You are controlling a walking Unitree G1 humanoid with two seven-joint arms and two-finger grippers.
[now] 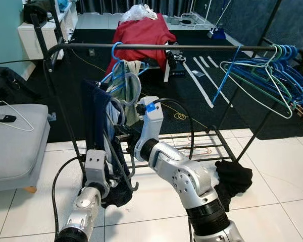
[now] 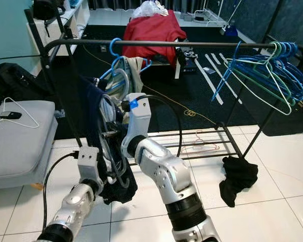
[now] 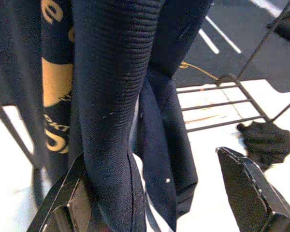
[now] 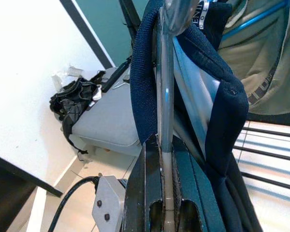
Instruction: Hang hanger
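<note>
The grey metal hanger (image 4: 165,72) carries a dark navy ribbed garment (image 3: 121,87) draped over it; its wire runs straight up from between the right gripper's fingers, with the navy collar folded over it just beyond the fingertips. The hanger sits below the black metal rail of the clothes rack (image 1: 156,47), not on it.

The right gripper (image 4: 164,145) reaches forward from a bent silver arm, fingers pressed together on the hanger wire. The left gripper (image 3: 154,169) is raised from below, its fingers (image 3: 241,179) spread wide, with the hanging navy fabric lying against one finger and passing between them; nothing is clamped.

Yellow lettering shows on the garment beyond the left fingers, too partial to read. A blue plastic hanger (image 1: 116,53) with a beige garment hangs on the rail behind the right gripper. A bunch of blue and green hangers (image 1: 272,75) hangs well apart, further along.
</note>
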